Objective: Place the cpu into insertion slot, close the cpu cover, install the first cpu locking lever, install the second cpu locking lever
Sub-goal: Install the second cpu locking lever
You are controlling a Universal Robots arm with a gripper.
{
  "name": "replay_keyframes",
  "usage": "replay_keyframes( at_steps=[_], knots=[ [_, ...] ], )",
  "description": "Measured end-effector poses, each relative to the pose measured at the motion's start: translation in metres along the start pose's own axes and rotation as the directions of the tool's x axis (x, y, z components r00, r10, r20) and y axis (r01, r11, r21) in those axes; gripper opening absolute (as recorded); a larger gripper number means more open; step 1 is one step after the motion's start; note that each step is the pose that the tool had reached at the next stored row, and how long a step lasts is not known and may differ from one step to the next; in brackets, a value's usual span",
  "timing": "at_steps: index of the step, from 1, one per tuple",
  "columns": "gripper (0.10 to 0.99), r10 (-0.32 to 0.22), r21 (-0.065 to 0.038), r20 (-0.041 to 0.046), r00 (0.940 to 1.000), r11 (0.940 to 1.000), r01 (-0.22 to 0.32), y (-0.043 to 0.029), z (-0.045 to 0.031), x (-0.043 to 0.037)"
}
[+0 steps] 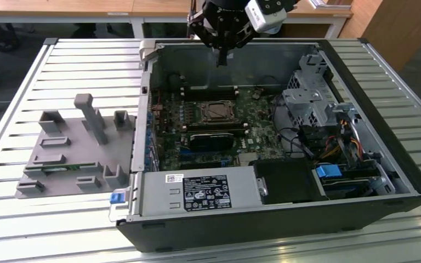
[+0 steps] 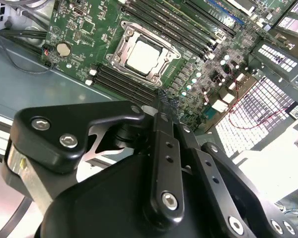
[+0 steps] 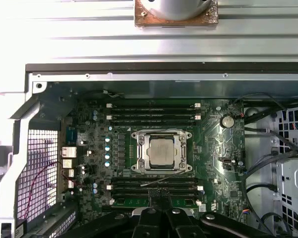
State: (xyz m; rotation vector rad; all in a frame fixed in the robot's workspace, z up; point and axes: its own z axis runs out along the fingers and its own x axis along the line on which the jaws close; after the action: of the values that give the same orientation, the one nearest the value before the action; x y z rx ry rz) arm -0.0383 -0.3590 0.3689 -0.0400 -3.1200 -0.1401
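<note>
1. Plainly, no writing is reading clearly: the white label on the power supply is carrying dense print and symbols too small to make out, and brand text is being left unread.
2. High over the rear of the open computer case, the gripper is hanging with its jaws clenched together and grasping nothing; in both wrist views the black fingertips are meeting in a single point.
3. Well below the jaws, the cpu is sitting in the insertion slot, its dull silver top showing through the window of the cpu cover, which is lying flat around it.
4. Beside the socket, a thin locking lever is angling across the board between the jaws and the cover, apart from the fingertips.
5. Around the jaws, open room is lying on every side; the case's rear wall is standing just behind them, and the long black memory slots are flanking the socket on two sides.
6. Beyond the case wall, the exterior view is showing a grey fixture tray with upright pegs on the slatted metal table, well apart from the jaws.
7. Closer in, the second wrist view is showing a coin cell battery on the green motherboard, while the first wrist view is showing the perforated side grille and bundled cables.
</note>
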Motion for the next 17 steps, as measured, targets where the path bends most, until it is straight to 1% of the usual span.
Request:
replay_keyframes(
  at_steps=[10, 17],
  knots=[
    [0.106, 0.000, 0.000, 0.0000, 1.0000, 1.0000, 0.000, 0.0000, 0.0007, 0.0000],
    [0.106, 0.000, 0.000, -0.0002, 1.0000, 1.0000, 0.000, -0.0010, 0.0132, -0.0002]
  ],
)
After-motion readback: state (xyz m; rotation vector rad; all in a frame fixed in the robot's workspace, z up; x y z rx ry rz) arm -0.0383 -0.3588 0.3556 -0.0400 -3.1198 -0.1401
